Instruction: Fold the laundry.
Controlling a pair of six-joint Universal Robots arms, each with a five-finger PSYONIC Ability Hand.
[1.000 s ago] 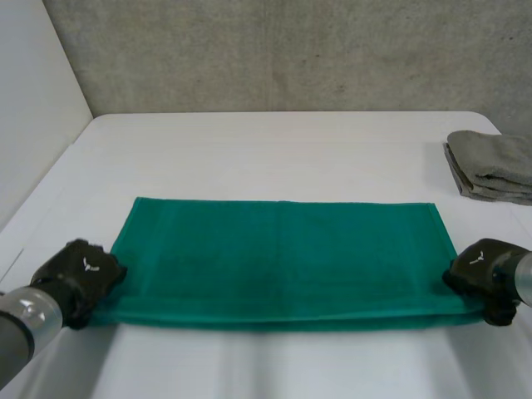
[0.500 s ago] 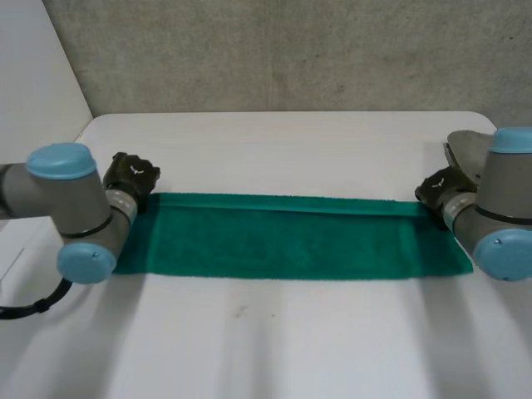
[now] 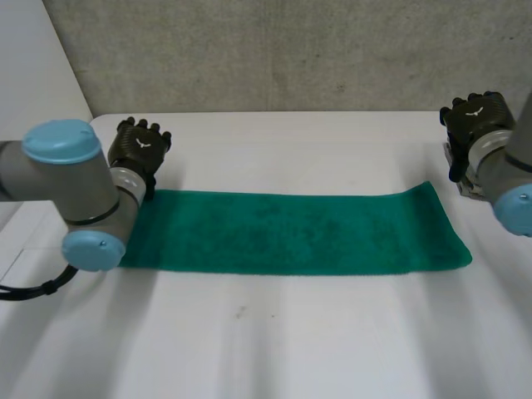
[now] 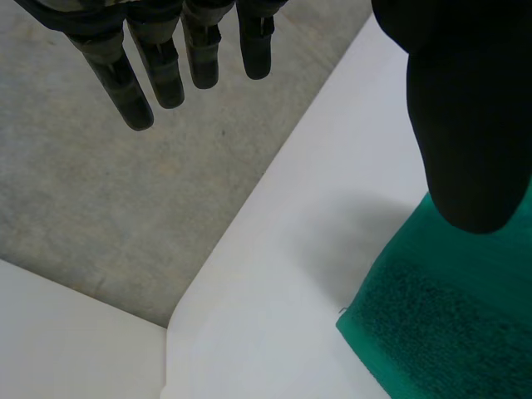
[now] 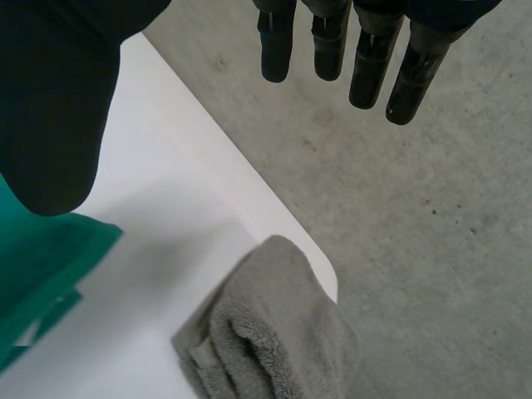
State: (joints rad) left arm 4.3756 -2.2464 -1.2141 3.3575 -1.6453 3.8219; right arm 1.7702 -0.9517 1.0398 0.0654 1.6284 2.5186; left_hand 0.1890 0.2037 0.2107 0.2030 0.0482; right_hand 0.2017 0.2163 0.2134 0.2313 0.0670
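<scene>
left hand (image 3: pixel 140 150) and right hand (image 3: pixel 474 116) hover, fingers straight and empty, over the far corners of the green towel (image 3: pixel 291 233), a folded strip between them. its end by my right hand looks skewed; i fear a crooked next fold.

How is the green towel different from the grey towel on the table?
The green towel is bright green; the grey towel is pale grey. The green towel lies stretched out in a long, flat strip across the middle of the table, while the grey towel is folded into a thick little bundle by the table's corner. Both are fluffy cloths resting on the same white table, and nothing is holding either one.
</scene>
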